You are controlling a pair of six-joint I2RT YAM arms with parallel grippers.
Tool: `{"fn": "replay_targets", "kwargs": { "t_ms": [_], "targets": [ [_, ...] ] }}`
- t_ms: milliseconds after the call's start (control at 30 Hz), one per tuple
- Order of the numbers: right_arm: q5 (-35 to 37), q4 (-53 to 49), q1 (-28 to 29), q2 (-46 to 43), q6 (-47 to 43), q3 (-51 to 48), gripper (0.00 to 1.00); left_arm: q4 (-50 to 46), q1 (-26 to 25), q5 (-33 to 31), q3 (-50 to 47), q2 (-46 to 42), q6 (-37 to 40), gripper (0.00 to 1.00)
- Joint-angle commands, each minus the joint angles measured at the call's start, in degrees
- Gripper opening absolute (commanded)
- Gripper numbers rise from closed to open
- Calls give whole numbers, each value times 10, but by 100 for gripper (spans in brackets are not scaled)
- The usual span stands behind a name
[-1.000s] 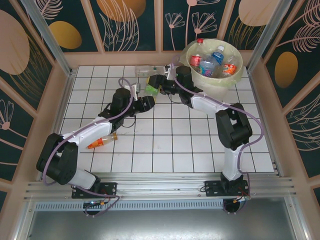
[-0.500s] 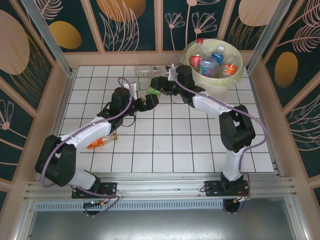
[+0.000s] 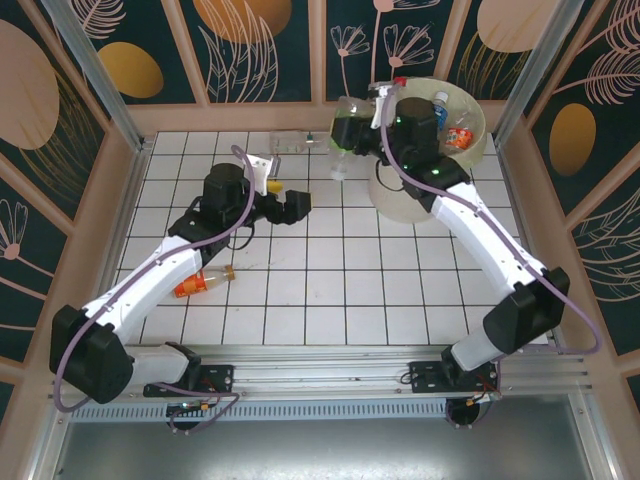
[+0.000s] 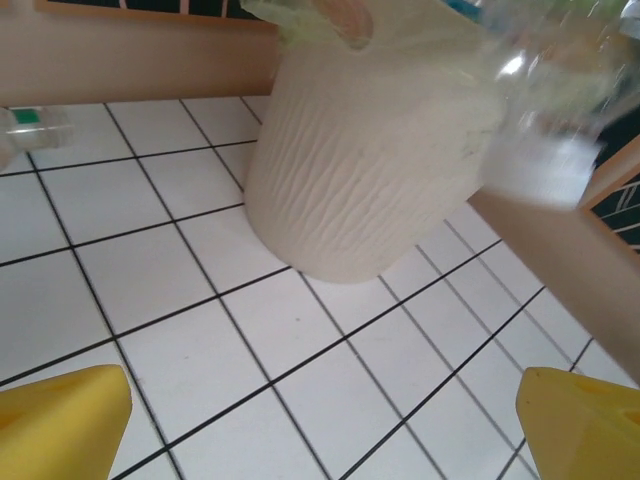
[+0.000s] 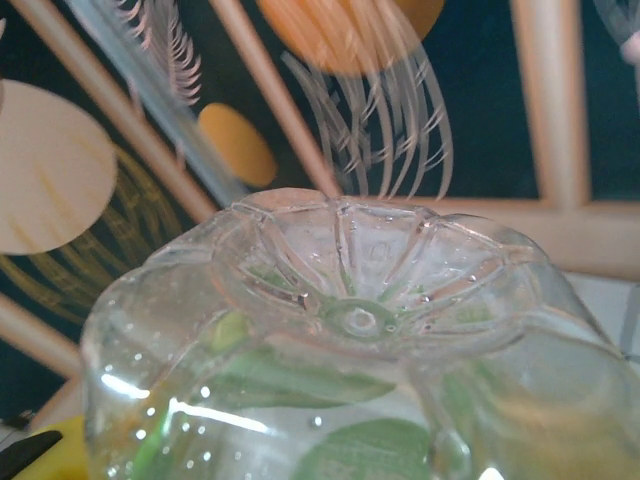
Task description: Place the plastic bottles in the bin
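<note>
While the right gripper (image 3: 352,130) clamps a clear green-labelled bottle (image 3: 340,162), cap down, at the upper middle of the frame, just left of the bin (image 3: 472,148), the left gripper (image 3: 292,203) hangs wide open and empty over the white tiles (image 3: 350,290), below-left of that bottle.

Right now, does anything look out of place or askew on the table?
The bin stands upright, with much of its side wall showing, while the right arm crosses above its rim; whether they touch is unclear. The right gripper holds a clear bottle beside it.
</note>
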Motion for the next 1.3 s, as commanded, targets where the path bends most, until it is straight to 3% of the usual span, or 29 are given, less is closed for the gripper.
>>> {"fn": "replay_targets", "kwargs": {
  "t_ms": [0,100,333,700,1000,1267],
  "targets": [
    [128,-48,-13,-27,-94,24,49,-58,-3,-14,12,-14,55,99],
    [187,-64,-42,-40,-117,33,49,-56,-3,-20,1,-20,64,99],
    [203,-61,-144,-61,-121,37,49,-39,-3,-13,-6,-22,59,99],
    [248,-53,-211,2,-130,72,49,-32,-3,-16,-10,-13,44,99],
    [206,-65,-232,58,-123,68,49,-31,-3,-21,-12,-3,38,99],
    [130,-50,-231,13,-100,-33,51,-30,-3,-21,-13,4,38,99]
  ]
}}
